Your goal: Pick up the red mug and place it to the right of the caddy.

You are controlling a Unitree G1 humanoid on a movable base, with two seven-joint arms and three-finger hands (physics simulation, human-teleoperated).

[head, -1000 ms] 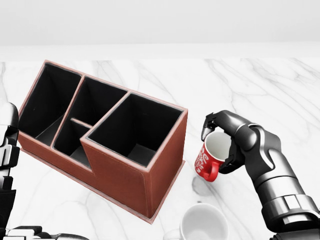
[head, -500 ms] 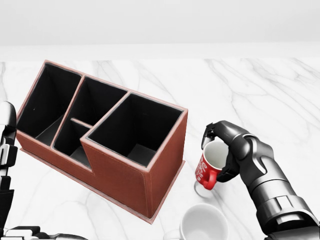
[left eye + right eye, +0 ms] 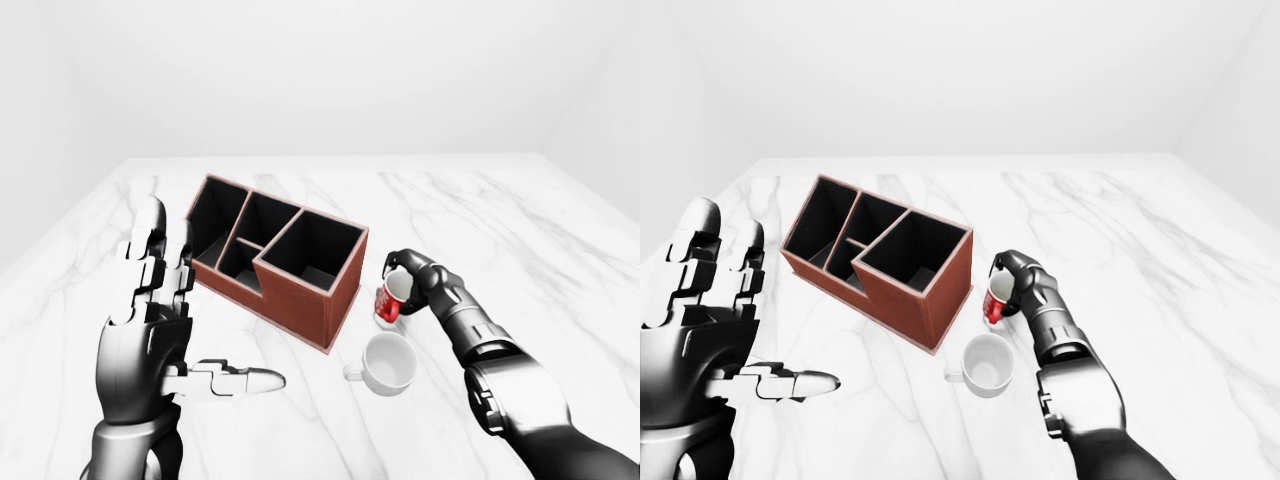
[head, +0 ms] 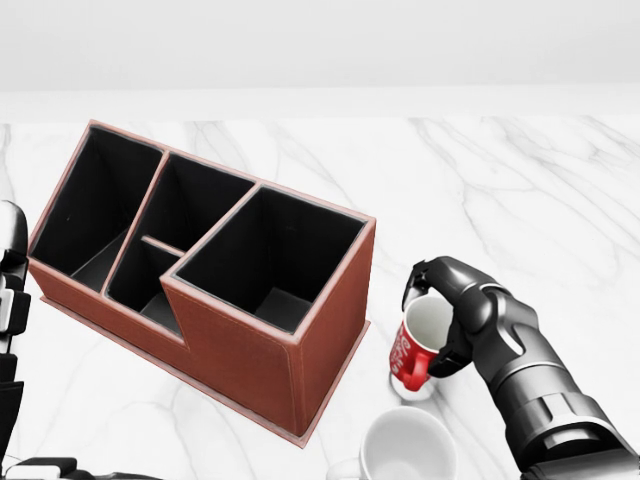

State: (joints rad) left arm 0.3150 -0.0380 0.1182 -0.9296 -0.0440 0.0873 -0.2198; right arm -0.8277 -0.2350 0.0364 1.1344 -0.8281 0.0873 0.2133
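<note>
White lettering runs across the red mug point(image 4: 417, 347), too small and slanted for me to read. My right hand point(image 4: 462, 315) has its fingers point(image 4: 424, 272) clenched over the mug's rim, one hooked across the top of the mouth and the others wrapped along its right side. The mug tilts: its mouth faces up and toward the head view's right, its long axis leans off vertical, and its handle hangs low on the side away from my palm. Its base sits at or just above the tabletop point(image 4: 520, 190) over a small shadow; I cannot tell whether it touches. It is glossy red outside and white inside.

The mug is just right of the caddy point(image 4: 215, 275), close to its tall end wall but apart from it. The caddy is a long rectangular box in reddish-brown, leather-like material with black insides, split into several open compartments, the one nearest the mug being the biggest and tallest. Its long axis runs diagonally toward the tabletop's far left corner.

A white mug point(image 3: 388, 362) stands upright nearer the tabletop's near edge, handle pointing left.

My left hand point(image 3: 150, 330) is raised over the left side of the white marble tabletop, fingers released and spread, holding nothing.
</note>
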